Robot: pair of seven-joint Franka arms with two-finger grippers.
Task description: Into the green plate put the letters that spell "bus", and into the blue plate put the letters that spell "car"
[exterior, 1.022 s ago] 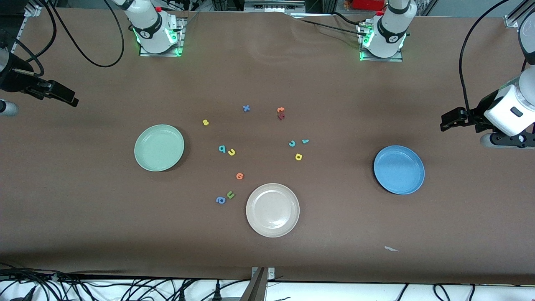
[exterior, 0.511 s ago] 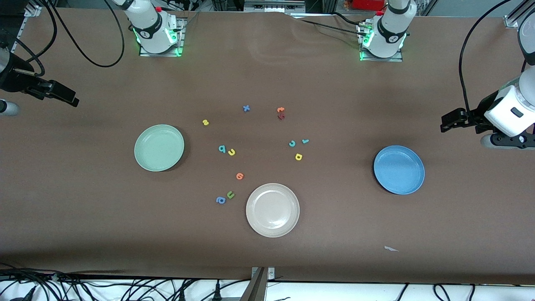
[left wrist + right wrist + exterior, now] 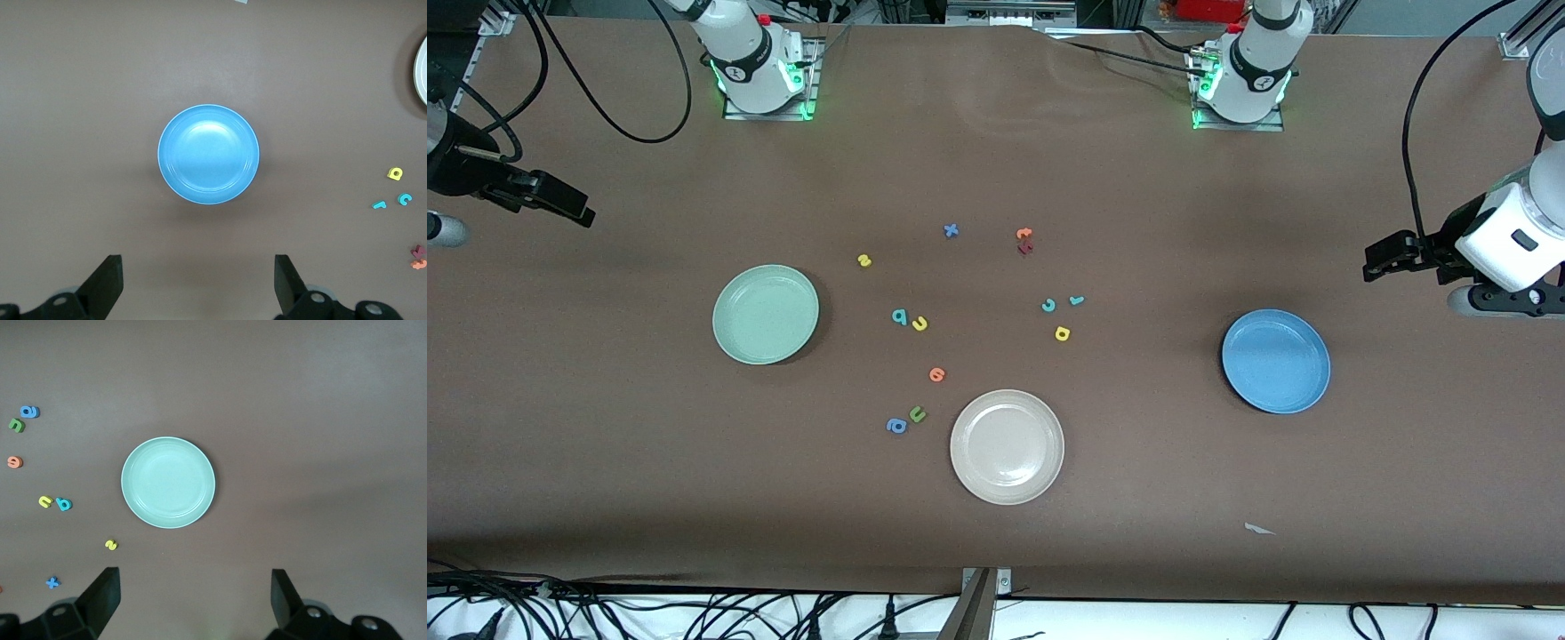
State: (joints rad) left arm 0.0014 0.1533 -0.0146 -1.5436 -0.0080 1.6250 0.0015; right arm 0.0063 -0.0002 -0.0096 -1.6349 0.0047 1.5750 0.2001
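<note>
Hovering wide open and empty-handed: left gripper [image 3: 195,290] above blue plate [image 3: 208,154], right gripper [image 3: 193,603] above green plate [image 3: 168,482].

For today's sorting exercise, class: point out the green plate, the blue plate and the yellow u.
green plate [image 3: 766,315], front view, bare centre of its dish.
blue plate [image 3: 1276,361], front view, bare centre.
yellow u [image 3: 919,324], front view, its curved body.

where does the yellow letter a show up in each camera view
Front view: the yellow a lies mid-table, nearer the camera than the teal c.
Left wrist view: yellow a at the picture's edge, beside the teal c.
Right wrist view: not in it.
Shared landmark: the teal c.
</note>
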